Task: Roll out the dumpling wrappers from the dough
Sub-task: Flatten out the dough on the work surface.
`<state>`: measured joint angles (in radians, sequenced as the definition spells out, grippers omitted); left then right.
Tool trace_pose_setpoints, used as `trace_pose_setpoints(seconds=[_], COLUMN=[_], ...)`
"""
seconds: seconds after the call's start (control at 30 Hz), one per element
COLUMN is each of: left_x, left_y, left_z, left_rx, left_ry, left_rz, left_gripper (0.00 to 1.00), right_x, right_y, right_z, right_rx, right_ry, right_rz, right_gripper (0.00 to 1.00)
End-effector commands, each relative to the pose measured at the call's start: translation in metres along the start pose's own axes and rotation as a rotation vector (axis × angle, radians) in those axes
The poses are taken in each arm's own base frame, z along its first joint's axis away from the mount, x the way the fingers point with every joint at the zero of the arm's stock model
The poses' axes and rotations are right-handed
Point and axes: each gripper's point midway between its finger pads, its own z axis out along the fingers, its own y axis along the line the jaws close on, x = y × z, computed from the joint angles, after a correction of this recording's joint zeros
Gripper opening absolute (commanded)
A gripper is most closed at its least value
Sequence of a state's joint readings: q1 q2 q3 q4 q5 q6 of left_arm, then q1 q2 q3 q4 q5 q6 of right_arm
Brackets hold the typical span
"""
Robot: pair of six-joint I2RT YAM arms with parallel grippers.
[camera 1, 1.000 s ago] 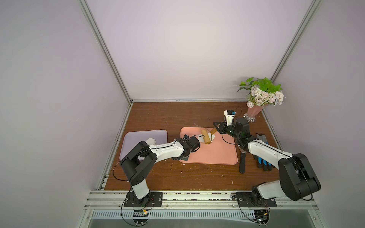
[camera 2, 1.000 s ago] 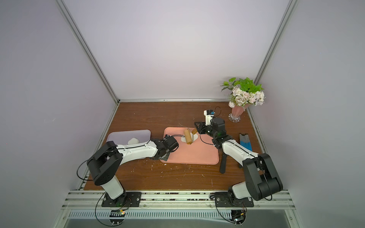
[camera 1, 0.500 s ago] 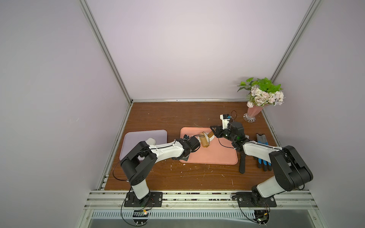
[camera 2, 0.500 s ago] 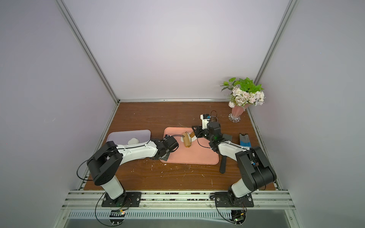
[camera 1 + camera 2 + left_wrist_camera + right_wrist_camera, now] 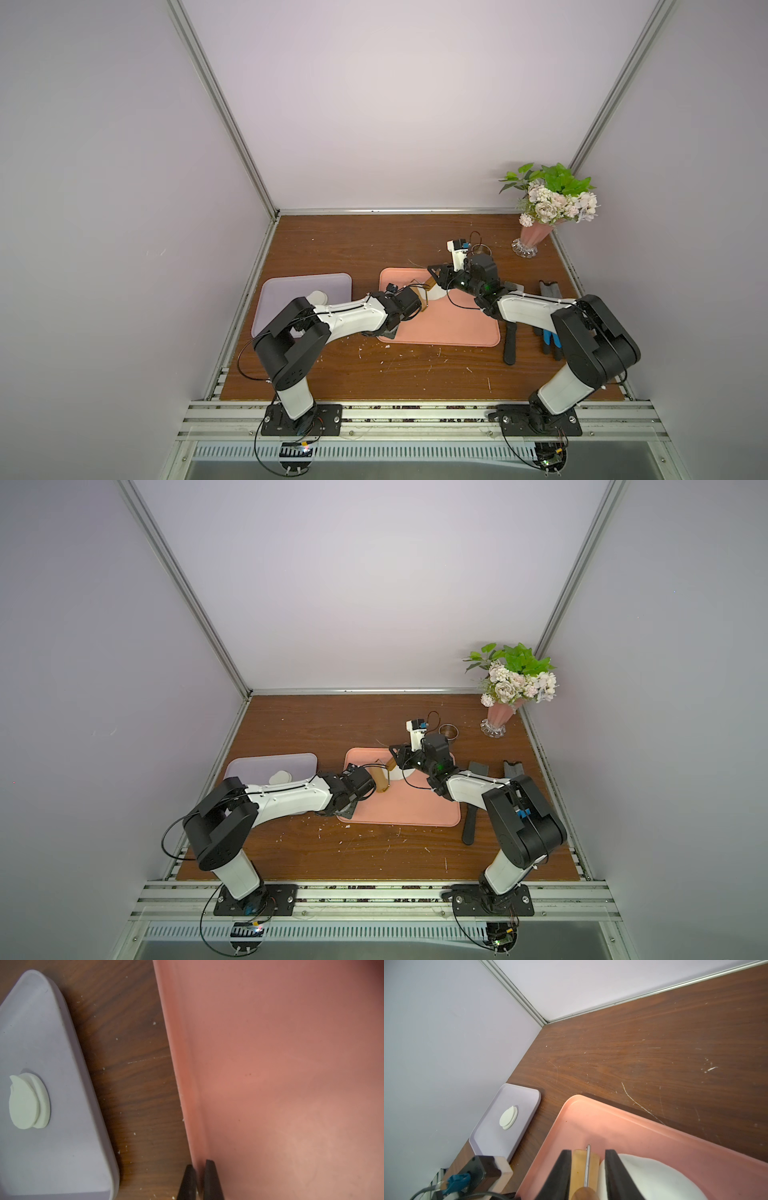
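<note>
Dough (image 5: 645, 1178) flat on the pink tray (image 5: 664, 1138), roller (image 5: 380, 780) in my right gripper (image 5: 588, 1152)

So the dough is a smooth white sheet toward the far side of the pink tray, right beside my right fingers (image 5: 612, 1167), and in both top views the tan wooden roller lies across its edge. My right gripper is clamped part-way closed on the roller's handle, one black finger on each side of the wood. My left gripper (image 5: 199, 1164) is pinched tight on the rim of the pink tray at its near left corner, nothing else in it. The finished wrappers (image 5: 508, 1118) are two round white discs stacked a bit offset on the lavender tray (image 5: 527, 1095), which sits on the table (image 5: 633, 1053) just beside the pink one. The steel ring cutter (image 5: 448, 730) stands behind my right wrist, apart from the trays.
</note>
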<state>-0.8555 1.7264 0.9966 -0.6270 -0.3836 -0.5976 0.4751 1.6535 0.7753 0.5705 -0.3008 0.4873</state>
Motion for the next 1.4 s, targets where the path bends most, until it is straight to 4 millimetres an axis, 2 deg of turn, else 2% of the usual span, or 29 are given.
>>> trace_pose_setpoints(seconds=[0.0, 0.13, 0.27, 0.37, 0.47, 0.57, 0.77, 0.83, 0.93, 1.1, 1.23, 1.37], left_x=[0.018, 0.019, 0.019, 0.020, 0.023, 0.025, 0.022, 0.023, 0.026, 0.030, 0.031, 0.034], left_y=[-0.003, -0.003, -0.004, -0.005, -0.008, -0.010, -0.009, -0.008, -0.004, 0.001, 0.002, 0.004], left_z=[0.011, 0.012, 0.011, 0.009, 0.007, 0.006, 0.000, -0.001, -0.002, -0.003, -0.002, 0.002], left_rx=[0.007, 0.005, 0.015, 0.027, 0.052, 0.056, 0.059, 0.058, 0.049, 0.032, 0.028, 0.015], left_ry=[0.073, 0.076, 0.077, 0.081, 0.089, 0.091, 0.065, 0.064, 0.066, 0.067, 0.072, 0.087], left_rz=[0.043, 0.045, 0.039, 0.033, 0.027, 0.025, 0.019, 0.019, 0.023, 0.017, 0.009, 0.024], left_gripper=[0.00, 0.00, 0.00, 0.00, 0.00, 0.00, 0.00, 0.00, 0.00, 0.00, 0.00, 0.00], right_x=[0.069, 0.046, -0.002, -0.039, -0.067, -0.079, -0.073, -0.064, -0.040, -0.015, -0.007, -0.003], right_y=[-0.050, -0.032, -0.001, 0.011, 0.015, 0.010, -0.005, -0.019, -0.047, -0.087, -0.112, -0.128], right_z=[-0.004, -0.005, -0.021, -0.039, -0.051, -0.047, -0.026, -0.021, -0.020, -0.051, -0.077, -0.092], right_rx=[0.186, 0.130, 0.064, 0.041, 0.057, 0.087, 0.115, 0.168, 0.295, 0.472, 0.574, 0.621], right_ry=[0.227, 0.182, 0.065, -0.032, -0.113, -0.133, -0.143, -0.130, -0.053, -0.011, 0.002, 0.010], right_rz=[0.011, 0.012, -0.020, -0.036, -0.058, -0.062, -0.008, -0.008, -0.021, -0.036, -0.060, -0.059], right_gripper=[0.00, 0.00, 0.00, 0.00, 0.00, 0.00, 0.00, 0.00, 0.00, 0.00, 0.00, 0.00])
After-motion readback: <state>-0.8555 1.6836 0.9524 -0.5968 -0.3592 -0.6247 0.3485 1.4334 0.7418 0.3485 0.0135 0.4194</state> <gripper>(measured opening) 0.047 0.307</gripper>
